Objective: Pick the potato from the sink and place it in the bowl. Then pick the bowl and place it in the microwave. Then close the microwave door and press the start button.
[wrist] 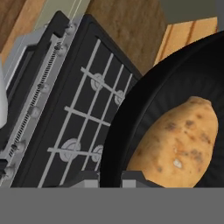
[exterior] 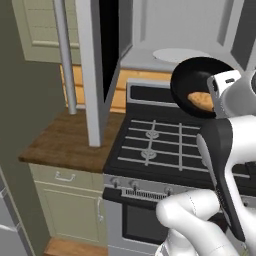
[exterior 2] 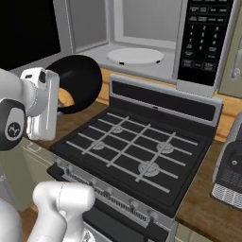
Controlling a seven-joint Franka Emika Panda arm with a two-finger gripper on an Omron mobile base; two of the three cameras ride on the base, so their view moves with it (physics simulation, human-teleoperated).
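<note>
We face a kitchen with a black gas stove set into a wooden table, and above it the light-grey microwave with its white turntable showing. The microwave door stands open at nine o'clock of the cavity. At three o'clock in the left base view, the fingers are clenched on the rim of the glossy black bowl, one either side of it, holding it tilted in the air above the stove. The orange-tan potato lies inside the bowl.
</note>
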